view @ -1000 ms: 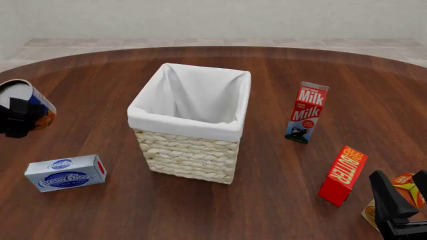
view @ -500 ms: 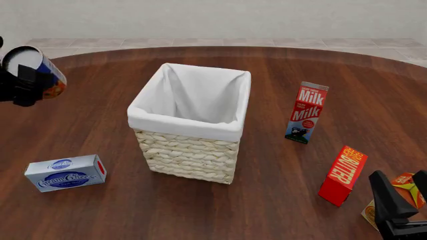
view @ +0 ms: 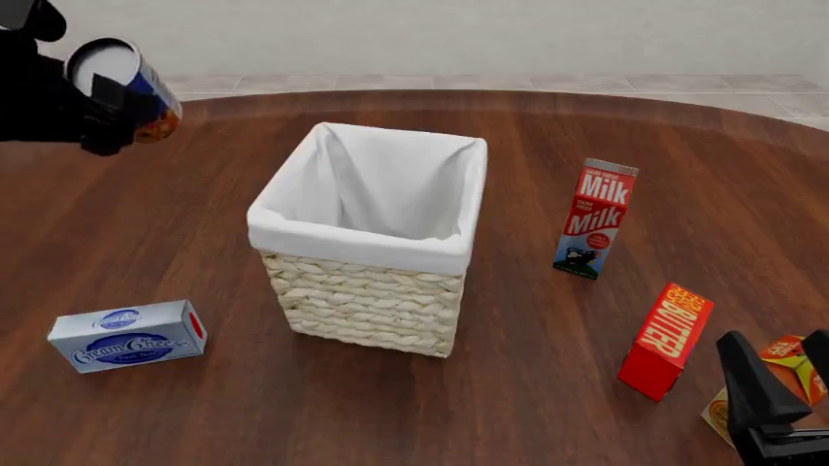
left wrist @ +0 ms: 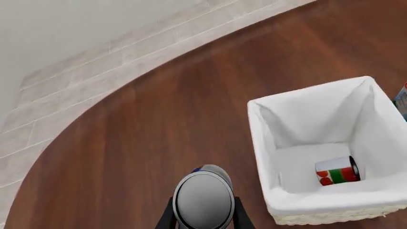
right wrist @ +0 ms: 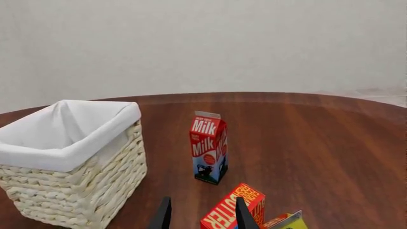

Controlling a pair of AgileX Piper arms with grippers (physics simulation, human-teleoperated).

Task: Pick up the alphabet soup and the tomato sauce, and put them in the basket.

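The alphabet soup (view: 130, 70), a blue and orange can with a silver top (left wrist: 203, 199), hangs tilted in the air left of the basket, and my left gripper (view: 112, 99) is shut on it. The cream wicker basket (view: 369, 301) with its white liner stands mid-table. In the left wrist view the tomato sauce (left wrist: 338, 171) lies on its side on the liner at the bottom of the basket (left wrist: 259, 143). My right gripper (view: 782, 367) stands open and low at the near right, with nothing between its fingers (right wrist: 163, 215).
A milk carton (view: 596, 218) stands right of the basket, a red butter box (view: 667, 340) nearer to me, and a yellow-orange box (view: 787, 351) right by the right gripper. A cream cheese box (view: 127, 335) lies at the near left.
The left gripper has lifted the alphabet soup higher and carried it right, toward the basket. The right arm has stayed still.
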